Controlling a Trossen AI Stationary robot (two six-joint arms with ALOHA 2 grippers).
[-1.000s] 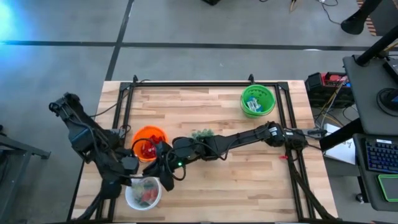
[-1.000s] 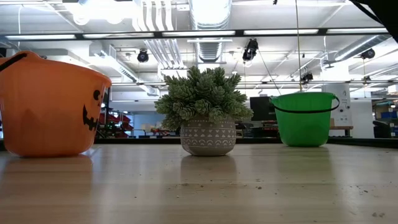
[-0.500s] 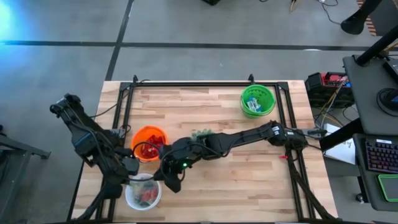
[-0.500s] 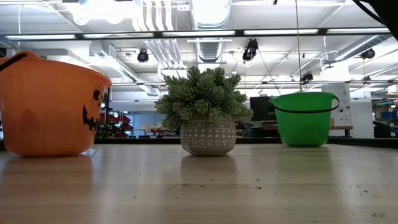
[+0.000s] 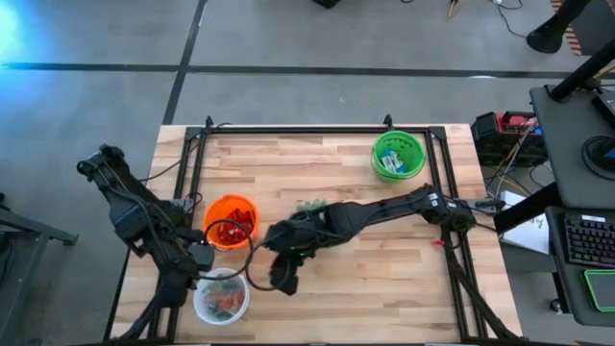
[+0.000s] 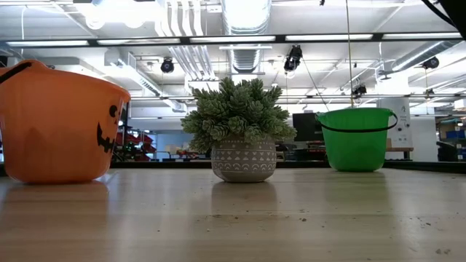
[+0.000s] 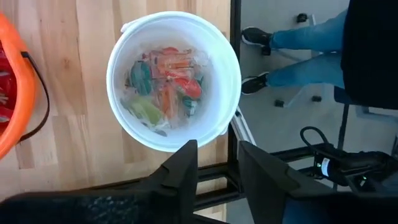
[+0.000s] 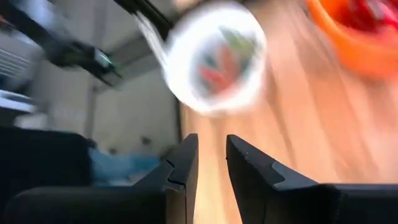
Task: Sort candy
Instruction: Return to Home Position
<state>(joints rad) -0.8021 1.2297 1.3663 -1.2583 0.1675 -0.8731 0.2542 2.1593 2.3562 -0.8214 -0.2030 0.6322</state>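
Observation:
A white bowl (image 7: pixel 224 106) of mixed candy (image 7: pixel 165 81) stands at the table's near left corner (image 5: pixel 199 306). An orange bowl (image 5: pixel 252 207) just beyond it holds red candy (image 5: pixel 229 229). A green bowl (image 5: pixel 377 144) at the far right holds a few pieces (image 5: pixel 389 163). My left gripper (image 5: pixel 197 261) hovers between the orange and white bowls, open (image 7: pixel 217 146) and looking down on the white one. My right gripper (image 5: pixel 285 282) hangs to the right of the white bowl. In its blurred wrist view its fingers (image 8: pixel 209 140) stand a little apart with nothing seen between them.
A small potted plant (image 5: pixel 312 206) stands mid-table under my right arm, and shows between the orange bowl (image 6: pixel 58 124) and the green bowl (image 6: pixel 357 138) in the low view. Dark frame rails run along the table's edges. A person's legs show beyond the near left edge (image 7: pixel 292 56).
My right gripper has moved from the white bowl's right rim toward the table's right edge and has tipped downward, so it points more steeply down.

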